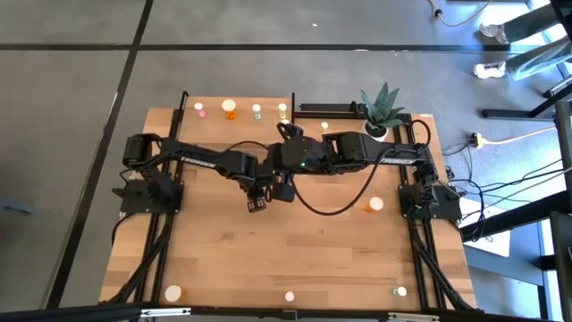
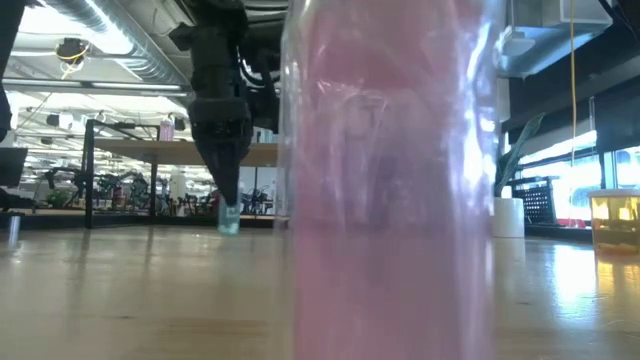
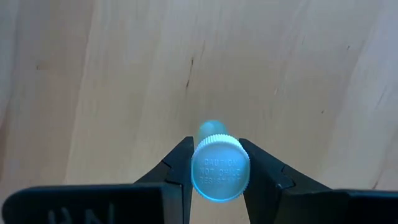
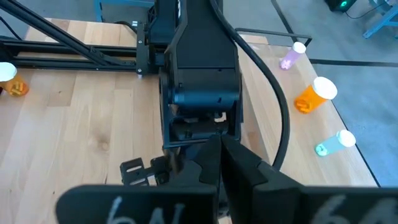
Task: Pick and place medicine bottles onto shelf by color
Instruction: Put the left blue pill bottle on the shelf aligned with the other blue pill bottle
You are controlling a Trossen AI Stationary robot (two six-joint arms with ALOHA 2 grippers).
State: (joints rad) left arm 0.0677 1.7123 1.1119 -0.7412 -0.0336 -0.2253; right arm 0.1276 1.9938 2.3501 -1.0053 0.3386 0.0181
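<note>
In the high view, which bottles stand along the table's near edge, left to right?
Orange bottle → pink bottle → greenish bottle.

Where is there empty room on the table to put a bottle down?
The widest bare wood lies between the arms and the front-edge bottles, the orange bottle bordering its right. It is crowded at mid-table, where the left tool grips a blue-green bottle, and along the shelf row of bottles.
</note>
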